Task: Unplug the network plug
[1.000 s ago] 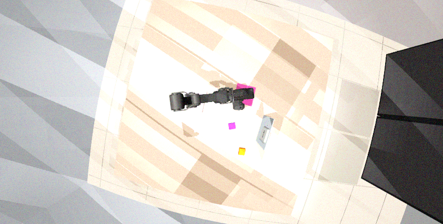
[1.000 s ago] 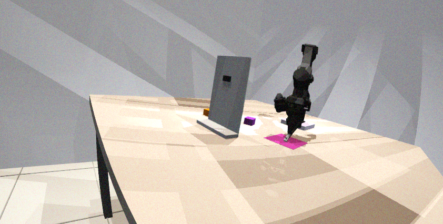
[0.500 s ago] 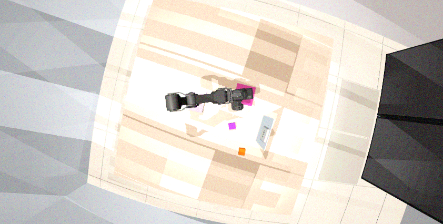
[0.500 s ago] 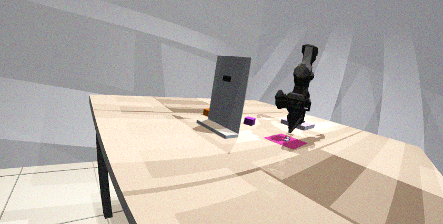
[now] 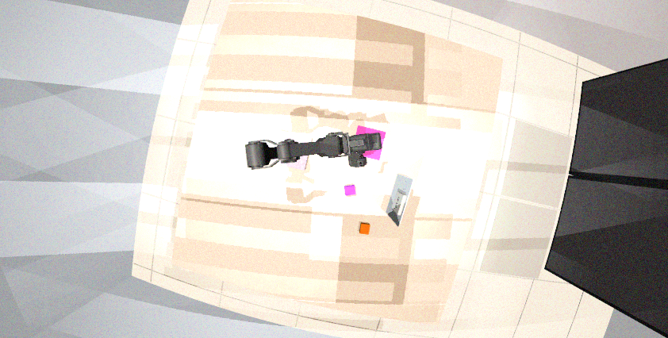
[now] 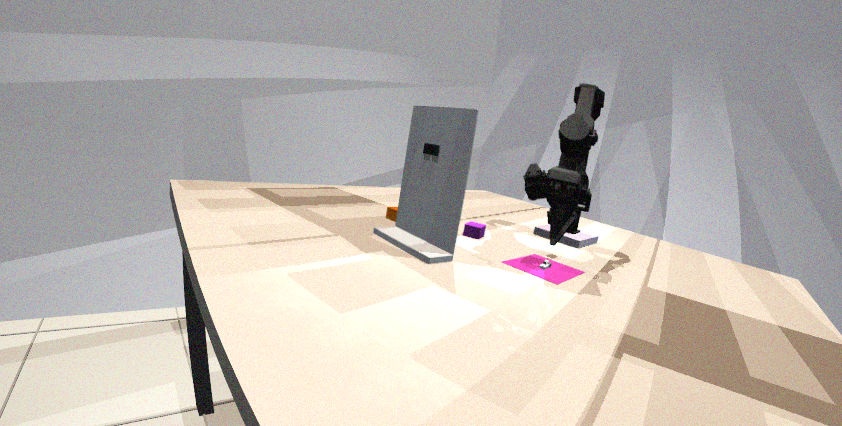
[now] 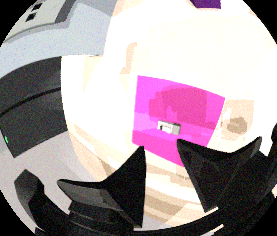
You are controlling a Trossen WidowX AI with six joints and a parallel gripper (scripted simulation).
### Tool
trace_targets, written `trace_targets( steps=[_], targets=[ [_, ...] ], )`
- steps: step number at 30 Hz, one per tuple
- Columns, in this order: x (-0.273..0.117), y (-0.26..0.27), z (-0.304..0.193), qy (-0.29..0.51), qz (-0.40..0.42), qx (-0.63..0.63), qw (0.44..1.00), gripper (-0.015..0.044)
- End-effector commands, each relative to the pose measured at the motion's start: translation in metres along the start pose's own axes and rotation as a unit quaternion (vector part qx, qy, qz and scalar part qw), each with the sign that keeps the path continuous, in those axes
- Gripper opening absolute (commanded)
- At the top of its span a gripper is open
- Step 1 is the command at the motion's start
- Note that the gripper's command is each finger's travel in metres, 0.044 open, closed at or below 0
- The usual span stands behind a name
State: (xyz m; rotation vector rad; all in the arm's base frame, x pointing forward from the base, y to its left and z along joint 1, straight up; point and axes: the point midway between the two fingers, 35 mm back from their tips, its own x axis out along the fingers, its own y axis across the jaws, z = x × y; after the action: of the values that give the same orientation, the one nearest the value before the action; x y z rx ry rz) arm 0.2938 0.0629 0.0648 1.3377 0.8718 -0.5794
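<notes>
The small white and grey plug (image 6: 545, 264) (image 7: 169, 125) lies on the magenta square (image 5: 375, 154) (image 6: 556, 277) (image 7: 145, 91), inside its edges. My gripper (image 6: 553, 242) (image 7: 161, 146) is open and empty, pointing down above the square. A gap shows between its fingertips and the plug in the exterior view. In the top view the arm hides the plug and fingers. The grey upright panel (image 5: 402, 186) (image 6: 437, 193) stands apart from the arm, with no plug seen in its dark socket (image 6: 431, 149).
A purple block (image 5: 349, 190) (image 6: 474, 229) sits between the panel and the arm's base, and its edge shows at the top of the wrist view. An orange block (image 5: 364, 228) (image 6: 392, 213) sits farther off, partly behind the panel in the exterior view.
</notes>
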Motion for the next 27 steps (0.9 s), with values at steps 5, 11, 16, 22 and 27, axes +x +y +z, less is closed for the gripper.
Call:
trace_targets(
  steps=[5, 11, 16, 22, 27],
  targets=[
    [-0.012, 0.012, 0.000, 0.000, 0.006, -0.001, 1.000, 0.0156],
    [-0.020, 0.017, 0.000, 0.000, 0.006, -0.001, 1.000, 0.0156],
    [-0.027, 0.022, 0.000, 0.000, 0.006, -0.001, 1.000, 0.0156],
    [-0.035, 0.027, 0.000, 0.000, 0.006, -0.001, 1.000, 0.0156],
    [-0.043, 0.030, 0.000, 0.000, 0.006, -0.001, 1.000, 0.0156]
  ],
)
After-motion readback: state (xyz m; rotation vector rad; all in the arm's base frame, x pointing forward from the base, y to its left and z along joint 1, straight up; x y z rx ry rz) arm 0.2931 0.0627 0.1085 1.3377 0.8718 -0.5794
